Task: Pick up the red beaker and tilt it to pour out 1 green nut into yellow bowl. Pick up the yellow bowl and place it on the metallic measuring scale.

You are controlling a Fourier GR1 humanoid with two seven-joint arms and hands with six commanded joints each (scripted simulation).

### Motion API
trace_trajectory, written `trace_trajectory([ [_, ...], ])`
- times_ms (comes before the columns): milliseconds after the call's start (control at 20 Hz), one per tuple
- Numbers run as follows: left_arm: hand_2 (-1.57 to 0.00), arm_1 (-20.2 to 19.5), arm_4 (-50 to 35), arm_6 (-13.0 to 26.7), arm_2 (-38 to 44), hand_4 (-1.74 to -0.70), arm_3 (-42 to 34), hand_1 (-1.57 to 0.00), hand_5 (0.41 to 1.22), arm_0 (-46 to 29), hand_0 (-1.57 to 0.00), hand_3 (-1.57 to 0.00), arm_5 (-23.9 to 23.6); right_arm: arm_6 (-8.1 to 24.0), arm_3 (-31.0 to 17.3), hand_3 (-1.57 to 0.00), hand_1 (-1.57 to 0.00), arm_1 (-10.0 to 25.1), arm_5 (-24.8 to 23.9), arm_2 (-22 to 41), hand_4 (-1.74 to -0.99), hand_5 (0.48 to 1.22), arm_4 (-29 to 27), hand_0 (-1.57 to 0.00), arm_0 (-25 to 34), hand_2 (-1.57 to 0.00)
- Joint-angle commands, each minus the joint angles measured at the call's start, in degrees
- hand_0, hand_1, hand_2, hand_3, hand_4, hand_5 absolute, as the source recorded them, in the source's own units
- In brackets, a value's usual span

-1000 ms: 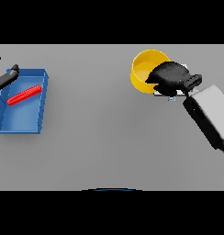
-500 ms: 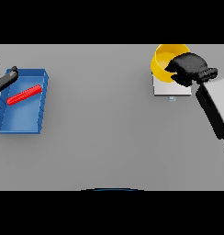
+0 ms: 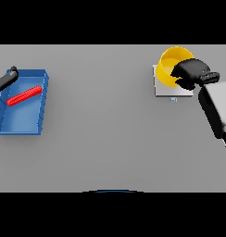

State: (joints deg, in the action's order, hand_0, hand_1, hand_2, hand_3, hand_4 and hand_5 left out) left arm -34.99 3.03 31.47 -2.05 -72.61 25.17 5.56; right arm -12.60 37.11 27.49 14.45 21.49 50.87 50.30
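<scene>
Over scale [image 3: 162, 90], right hand [image 3: 192, 73] apparently clasping yellow bowl [image 3: 171, 67], mouth tilted leftward

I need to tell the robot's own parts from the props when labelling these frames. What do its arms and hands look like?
The right hand is dark, almost black, and rounded, joined to a blocky white and light grey forearm. The left hand at the left edge is equally dark; its arm lies out of view. No cables or markings show.
</scene>
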Motion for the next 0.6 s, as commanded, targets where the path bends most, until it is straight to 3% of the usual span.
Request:
trace_trajectory([
  [0, 0.0, 0.3, -0.3, -0.7, -0.3, -0.85, -0.9, 0.0, 0.799, -0.7, 0.0, 0.0, 0.2, -0.6, -0.1, -1.4, -1.57, 0.1, 0.2, -0.1, -1.741, 1.221, -0.1, -1.57, -0.2, -1.38],
  [150, 0.0, -0.2, -0.4, -0.7, 0.2, -0.84, -0.1, 0.0, 0.783, -0.3, 0.0, 0.0, 0.4, -0.5, -1.7, -1.45, -1.57, -0.4, -0.3, -0.3, -1.741, 1.221, 0.5, -1.57, -0.2, -1.37],
  [250, 0.0, 0.2, -0.5, -0.5, -0.1, -0.84, -0.7, 0.0, 0.779, -0.5, 0.0, 0.0, 0.4, -0.7, -2.0, -1.25, -1.5, -0.2, 0.3, -0.8, -1.741, 1.221, 0.4, -1.57, 0.4, -1.44],
  [300, 0.0, 0.2, -0.4, -0.3, -0.3, -0.84, -1.1, 0.0, 0.775, -0.7, 0.0, 0.0, 0.2, -1.0, -1.7, -1.11, -1.43, -0.1, 0.8, -0.9, -1.682, 1.221, 0.5, -1.56, 0.0, -1.34],
  [400, 0.0, 0.0, -0.6, -0.1, -0.2, -0.84, -1.4, 0.0, 0.774, -0.7, 0.0, 0.0, 0.6, 0.1, -2.0, -0.82, -1.12, -0.7, 1.6, -1.6, -1.592, 1.074, -0.2, -1.33, 0.0, -1.01],
  [550, 0.0, 0.4, -0.5, -0.4, 0.0, -0.84, 0.2, 0.0, 0.764, 0.0, 0.0, 0.0, 0.4, 0.2, -2.5, -0.48, -0.67, -1.2, 2.7, -2.7, -1.513, 0.923, -1.6, -0.76, -0.2, -0.58],
])
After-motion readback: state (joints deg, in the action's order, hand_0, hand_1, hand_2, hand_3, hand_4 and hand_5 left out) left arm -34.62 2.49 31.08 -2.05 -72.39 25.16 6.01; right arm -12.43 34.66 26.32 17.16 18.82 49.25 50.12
